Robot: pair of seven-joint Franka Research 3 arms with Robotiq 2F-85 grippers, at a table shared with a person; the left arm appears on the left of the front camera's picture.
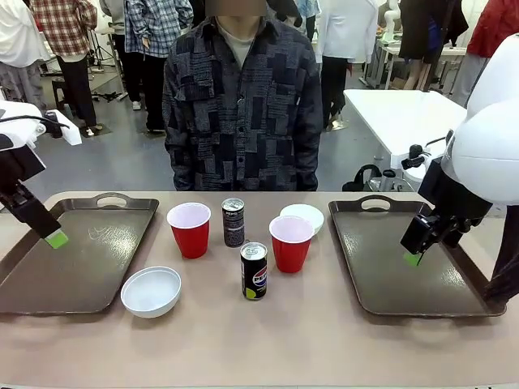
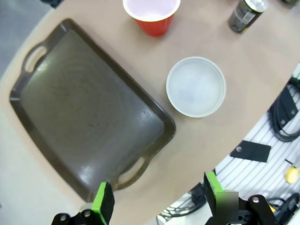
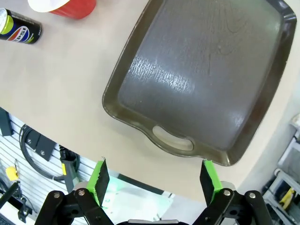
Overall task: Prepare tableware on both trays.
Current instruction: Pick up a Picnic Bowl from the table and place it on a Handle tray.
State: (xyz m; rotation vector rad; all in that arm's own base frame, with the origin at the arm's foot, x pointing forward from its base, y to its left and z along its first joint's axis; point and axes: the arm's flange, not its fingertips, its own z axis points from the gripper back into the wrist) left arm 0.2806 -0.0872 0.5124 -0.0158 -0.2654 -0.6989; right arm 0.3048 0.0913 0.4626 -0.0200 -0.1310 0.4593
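Both the left end effector and right end effector gape over their trays.

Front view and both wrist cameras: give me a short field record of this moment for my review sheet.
left tray: nothing on it
right tray: nothing on it
red cups: upright on the table, between the trays
near bowl: on the table beside the left tray
far bowl: behind the right-hand cup
plain can: upright between the cups
Pepsi can: upright, nearer the robot
left claw: open, empty, raised near the left tray
right claw: open, empty, raised near the right tray
person: standing at the far side
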